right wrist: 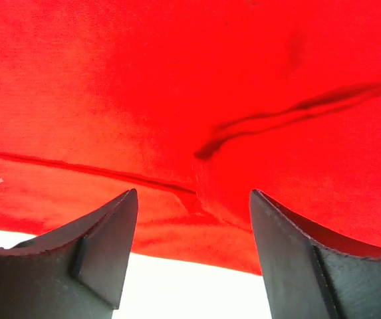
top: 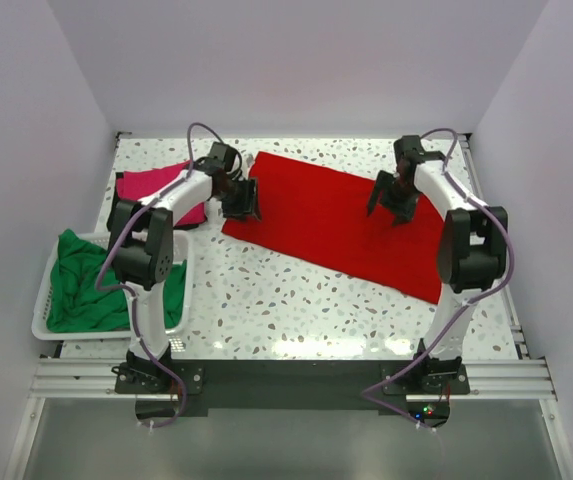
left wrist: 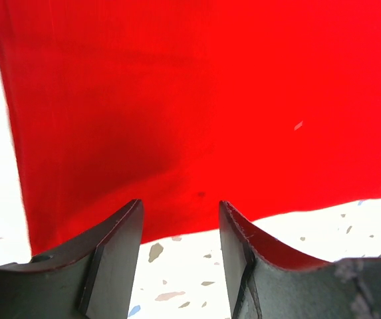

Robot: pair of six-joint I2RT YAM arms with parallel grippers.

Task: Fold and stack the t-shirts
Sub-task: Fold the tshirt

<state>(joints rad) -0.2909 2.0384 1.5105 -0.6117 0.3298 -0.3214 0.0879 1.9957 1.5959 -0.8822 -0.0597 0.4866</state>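
Observation:
The large red t-shirt lies flat as a long folded strip across the table, running from far left to near right. My left gripper is open over its left end; in the left wrist view the red cloth lies just ahead of the empty jaws. My right gripper is open above the shirt's far right part; the right wrist view shows red cloth with a seam and a crease. A magenta-pink t-shirt lies at the far left. A green t-shirt fills the basket.
A white plastic basket stands at the near left of the speckled table. White walls enclose the table on three sides. The arm bases are on the black rail at the near edge.

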